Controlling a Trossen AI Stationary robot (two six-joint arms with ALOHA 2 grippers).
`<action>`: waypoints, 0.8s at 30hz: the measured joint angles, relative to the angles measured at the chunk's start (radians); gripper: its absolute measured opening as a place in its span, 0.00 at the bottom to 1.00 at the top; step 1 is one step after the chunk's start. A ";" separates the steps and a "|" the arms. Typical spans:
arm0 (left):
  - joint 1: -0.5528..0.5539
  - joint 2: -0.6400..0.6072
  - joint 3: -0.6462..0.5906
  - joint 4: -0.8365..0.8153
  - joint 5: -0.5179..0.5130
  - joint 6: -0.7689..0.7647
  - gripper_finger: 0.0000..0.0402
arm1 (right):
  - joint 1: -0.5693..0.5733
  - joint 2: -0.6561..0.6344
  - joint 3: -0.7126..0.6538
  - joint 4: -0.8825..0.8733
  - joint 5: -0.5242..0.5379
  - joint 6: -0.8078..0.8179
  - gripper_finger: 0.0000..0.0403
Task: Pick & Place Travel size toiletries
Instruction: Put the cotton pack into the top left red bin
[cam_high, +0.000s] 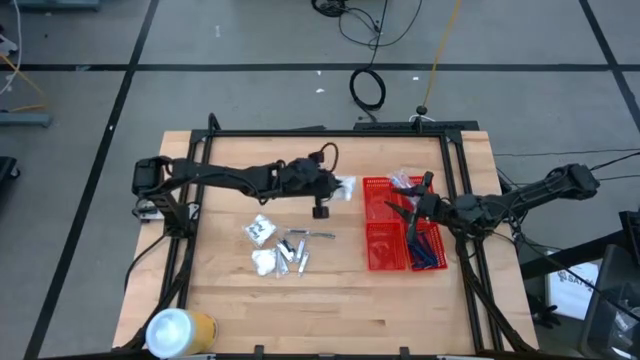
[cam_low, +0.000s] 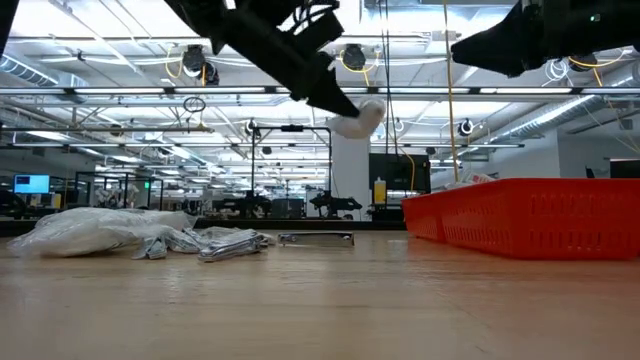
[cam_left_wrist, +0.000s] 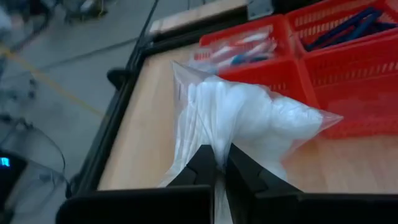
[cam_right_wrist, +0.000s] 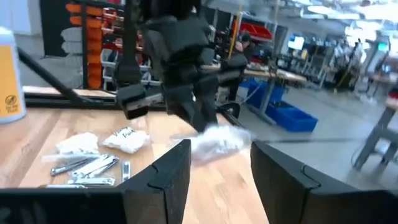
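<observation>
My left gripper (cam_high: 338, 186) hangs above the table just left of the red basket (cam_high: 372, 255), shut on a white crinkly packet (cam_left_wrist: 249, 118), which also shows in the low view (cam_low: 360, 120). My right gripper (cam_right_wrist: 221, 168) is open and hovers over the basket's middle (cam_high: 412, 205), touching nothing. On the wood to the left lie two more white packets (cam_high: 260, 230) (cam_high: 265, 262) and several short silver pieces (cam_high: 297, 250). Blue-handled items (cam_high: 428, 250) lie in the basket's near right compartment, and bagged ones (cam_left_wrist: 249, 50) in its far right compartment. My left gripper pinches the white packet between its two fingers at one edge (cam_left_wrist: 219, 140) of the clear wrapper. The packet is lifted clear of the table and sticks out beyond the fingertips toward the basket. The fingers slant down from the table's left side (cam_low: 330, 100).
A large white-and-yellow tub (cam_high: 180, 330) stands at the table's near left corner. A black frame (cam_high: 330, 132) borders the table's far edge and sides. Bare wood (cam_high: 340, 300) stretches along the near side. The basket wall (cam_low: 530, 215) rises at the right in the low view.
</observation>
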 joint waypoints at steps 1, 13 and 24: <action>0.002 0.007 0.007 0.027 0.012 0.023 0.01 | -0.009 0.000 0.000 -0.009 0.000 0.023 0.39; 0.031 0.215 0.216 0.082 0.201 0.049 0.02 | -0.074 0.003 0.000 -0.001 -0.004 0.031 0.39; 0.035 0.386 0.359 0.057 0.259 -0.001 0.06 | -0.076 -0.007 0.000 0.018 -0.004 -0.008 0.39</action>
